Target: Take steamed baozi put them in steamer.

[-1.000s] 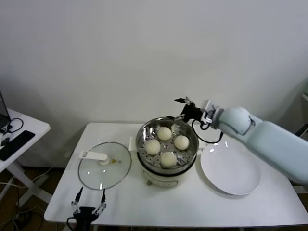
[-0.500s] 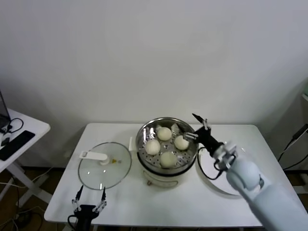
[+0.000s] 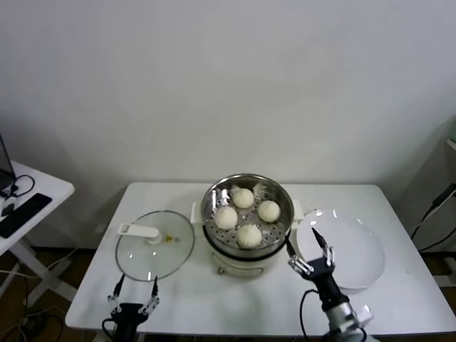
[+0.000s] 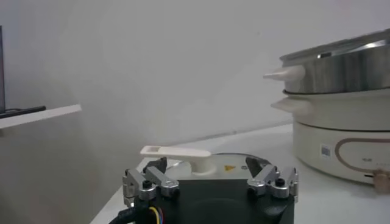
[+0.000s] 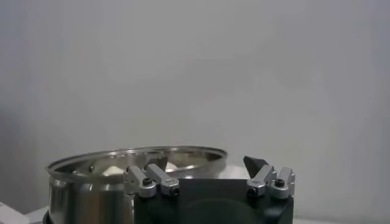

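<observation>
Four baozi point(image 3: 246, 215) sit in the steamer point(image 3: 247, 187), right gripper point(image 3: 309, 255) (jaws spread) beside the plate point(image 3: 354, 255).

A plain white wall point(image 3: 228, 78) rises behind the white worktop point(image 3: 214, 299). To its left stands a smaller white side table point(image 3: 35, 196) carrying a dark keyboard point(image 3: 21, 214) and cables.

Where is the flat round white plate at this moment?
In the head view, the flat round white plate lies on the white table, on the robot's right, beside the shiny steel steamer basket.

four baozi point(image 3: 244, 198), one steamer point(image 3: 211, 213), one plate point(image 3: 360, 256), one lid point(image 3: 139, 258)
</observation>
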Robot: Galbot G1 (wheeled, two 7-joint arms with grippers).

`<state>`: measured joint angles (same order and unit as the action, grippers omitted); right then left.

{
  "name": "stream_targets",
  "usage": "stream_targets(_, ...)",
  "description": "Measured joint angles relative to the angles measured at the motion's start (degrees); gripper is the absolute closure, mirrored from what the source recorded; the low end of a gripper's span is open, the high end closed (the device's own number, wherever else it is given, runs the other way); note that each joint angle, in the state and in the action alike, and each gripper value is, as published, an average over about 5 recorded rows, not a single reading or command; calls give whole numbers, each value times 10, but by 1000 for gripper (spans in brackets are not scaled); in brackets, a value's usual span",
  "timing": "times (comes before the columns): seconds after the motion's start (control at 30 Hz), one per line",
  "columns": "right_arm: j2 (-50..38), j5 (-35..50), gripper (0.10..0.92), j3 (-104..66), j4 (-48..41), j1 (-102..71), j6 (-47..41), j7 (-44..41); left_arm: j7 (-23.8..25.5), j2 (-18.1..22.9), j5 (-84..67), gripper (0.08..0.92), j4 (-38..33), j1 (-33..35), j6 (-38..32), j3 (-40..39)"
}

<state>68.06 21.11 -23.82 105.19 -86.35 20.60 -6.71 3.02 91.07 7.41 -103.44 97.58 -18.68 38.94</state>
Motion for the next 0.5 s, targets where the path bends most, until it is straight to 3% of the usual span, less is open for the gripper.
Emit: stream_targets(0.5, 79, -24, 203, -36, -8, -98, 81, -6, 0, 0, 0, 177, -8, 7, 0, -2)
